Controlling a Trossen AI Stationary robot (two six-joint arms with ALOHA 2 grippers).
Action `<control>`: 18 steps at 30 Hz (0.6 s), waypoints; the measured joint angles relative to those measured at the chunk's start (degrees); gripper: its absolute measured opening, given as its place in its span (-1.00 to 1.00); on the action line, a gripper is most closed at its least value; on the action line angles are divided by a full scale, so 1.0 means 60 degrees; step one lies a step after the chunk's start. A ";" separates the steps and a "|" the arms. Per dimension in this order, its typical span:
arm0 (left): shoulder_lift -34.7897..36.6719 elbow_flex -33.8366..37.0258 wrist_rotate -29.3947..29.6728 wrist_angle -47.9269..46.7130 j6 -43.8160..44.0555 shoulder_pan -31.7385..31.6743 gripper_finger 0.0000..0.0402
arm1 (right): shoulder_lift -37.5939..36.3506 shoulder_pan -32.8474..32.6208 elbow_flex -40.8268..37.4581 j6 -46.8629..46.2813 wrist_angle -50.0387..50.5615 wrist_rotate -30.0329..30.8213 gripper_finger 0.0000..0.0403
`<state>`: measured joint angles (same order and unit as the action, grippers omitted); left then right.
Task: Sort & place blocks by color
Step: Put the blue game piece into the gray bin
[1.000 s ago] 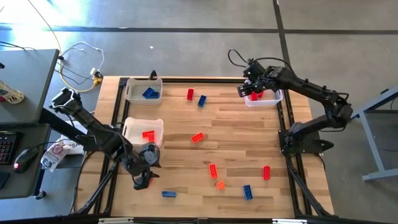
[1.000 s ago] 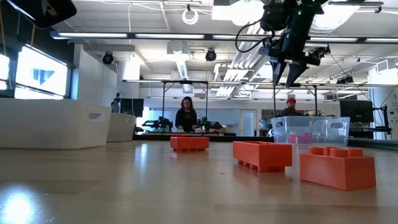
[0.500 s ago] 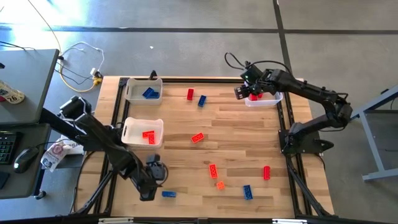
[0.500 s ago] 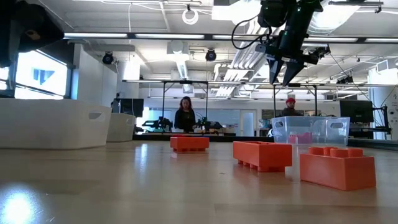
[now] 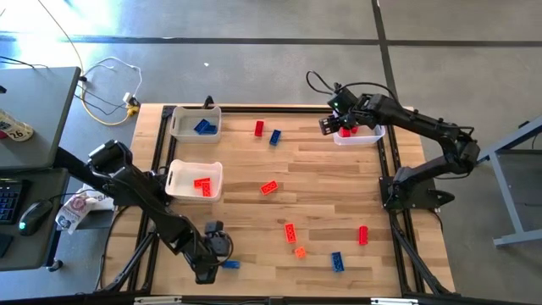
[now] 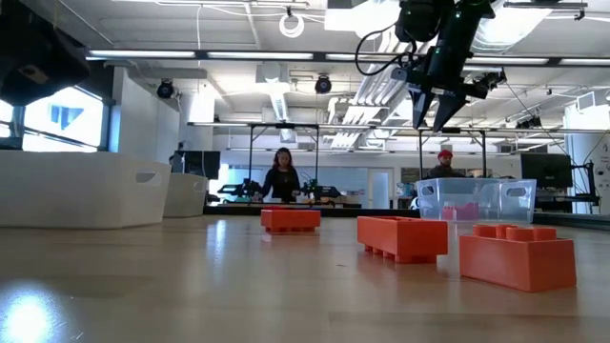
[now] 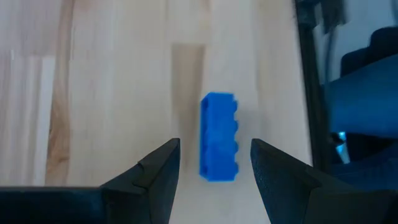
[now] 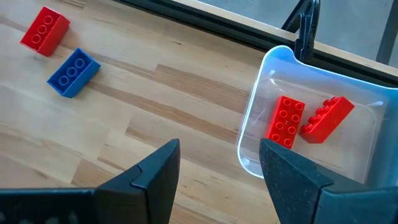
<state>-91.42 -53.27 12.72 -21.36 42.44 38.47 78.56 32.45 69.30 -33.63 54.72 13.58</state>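
Blocks lie scattered over the wooden worktop (image 5: pixel 339 169): small studded plastic bricks in red, blue and orange, each far smaller than a bin. Near the front edge toward the left corner lies a blue block (image 7: pixel 218 137), a brick resting on its side, its studs pointing sideways, between the two dark fingers of the left pincer (image 7: pixel 214 163); the fingers stand apart on either side of it without touching it. In the high view that pincer (image 5: pixel 218 254) is low over the worktop, just beside the same block (image 5: pixel 230 264).

The right pincer (image 5: pixel 333 123) hovers high by the back right corner, beside a clear bin (image 8: pixel 261 124), its fingers spread and empty. Two red blocks (image 8: pixel 286 121) lie in that bin, one flat with two rows of studs up, the other on its side, touching each other.

A white bin (image 5: pixel 179 129) at the back left corner holds a blue block (image 5: pixel 203 127). A second white bin (image 5: pixel 174 180) by the left edge holds red blocks (image 5: pixel 201 185). Near the back edge, a red block (image 8: pixel 44 30) and a blue block (image 8: pixel 73 72) lie close together. More red, orange and blue blocks lie in the middle and toward the front right.

No writing can be read on the blocks.
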 joint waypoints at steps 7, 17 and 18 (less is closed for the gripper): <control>-0.0700 0.0002 -0.0060 0.0631 0.0088 0.0117 -0.09 | 0.0000 0.0000 0.0000 -0.0053 -0.0033 -0.0002 0.02; -0.1350 0.0006 -0.0130 0.1059 0.0327 0.0297 -0.09 | 0.0000 -0.0129 0.0000 -0.0178 -0.0032 0.0014 0.02; -0.1377 0.0006 -0.0133 0.1067 0.0327 0.0291 -0.09 | 0.0004 -0.0151 0.0000 -0.0178 -0.0033 0.0040 0.02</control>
<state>-99.69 -53.23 11.92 -14.96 44.40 40.21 78.59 31.54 69.30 -34.70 54.52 13.82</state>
